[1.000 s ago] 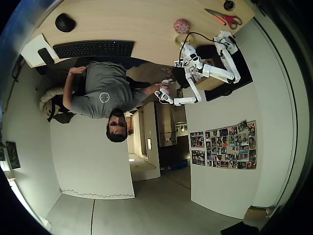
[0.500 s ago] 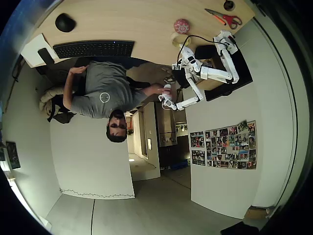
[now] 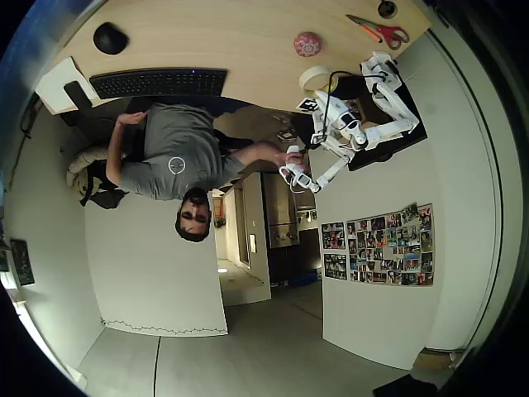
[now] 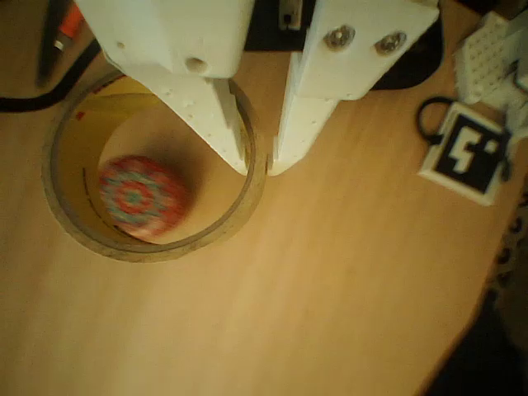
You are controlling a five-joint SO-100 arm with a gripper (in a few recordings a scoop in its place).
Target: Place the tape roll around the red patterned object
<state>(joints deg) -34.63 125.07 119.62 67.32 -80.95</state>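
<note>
In the wrist view my white gripper (image 4: 257, 169) is shut on the rim of the pale tape roll (image 4: 157, 247), one finger inside the ring and one outside. The red patterned ball (image 4: 142, 198) shows through the ring's open centre, toward its left side. In the overhead view the tape roll (image 3: 314, 78) sits at my gripper (image 3: 324, 84), below the ball (image 3: 307, 44) and apart from it in the picture. The ring is off the wooden table.
Red-handled scissors (image 3: 380, 31) lie at the table's top right. A keyboard (image 3: 157, 83) and a mouse (image 3: 109, 37) are at the left. A black-and-white marker tag (image 4: 470, 153) lies right of my gripper. A person (image 3: 182, 165) sits at the table's edge.
The arm has folded back toward the right. The tape roll has shifted slightly down and right in the overhead view, a little farther from the ball.
</note>
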